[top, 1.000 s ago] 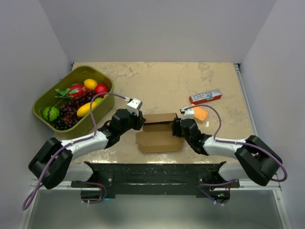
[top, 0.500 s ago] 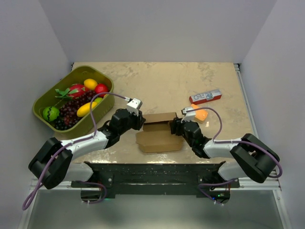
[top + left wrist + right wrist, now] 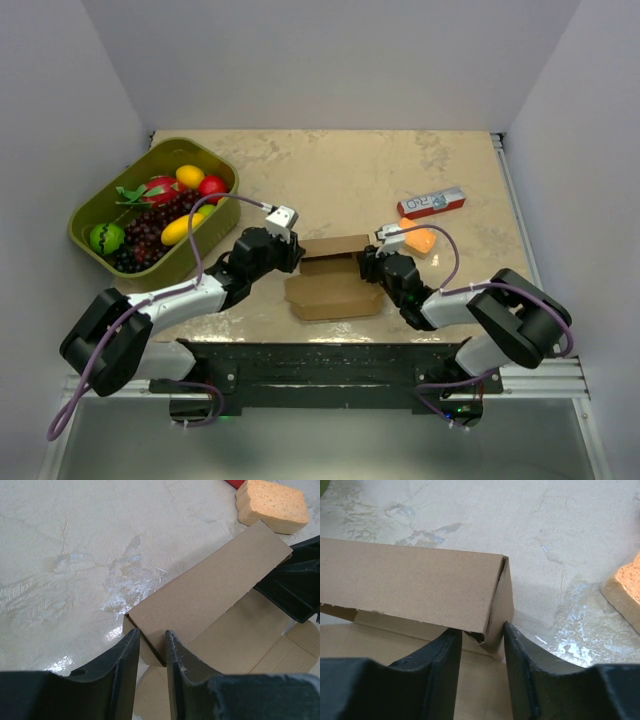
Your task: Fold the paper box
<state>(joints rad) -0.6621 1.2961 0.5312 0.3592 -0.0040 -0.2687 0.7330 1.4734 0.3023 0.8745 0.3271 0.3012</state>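
The paper box (image 3: 335, 278), plain brown cardboard, lies half-formed near the table's front middle, its back wall raised and a flat panel spread toward me. My left gripper (image 3: 296, 262) pinches the box's left end corner. In the left wrist view both fingers (image 3: 131, 647) press on the raised wall (image 3: 210, 585). My right gripper (image 3: 368, 266) holds the right end. In the right wrist view its fingers (image 3: 512, 635) touch either side of the end flap of the box (image 3: 410, 580).
An orange sponge block (image 3: 420, 240) sits just right of the box, with a red-and-white carton (image 3: 431, 203) behind it. A green basket (image 3: 85, 235) of fruit stands at the left. The sponge block (image 3: 272, 505) is close to the right arm.
The right gripper has slid in against the box's right end and its jaws have narrowed onto the flap. The left gripper and the box have stayed put.
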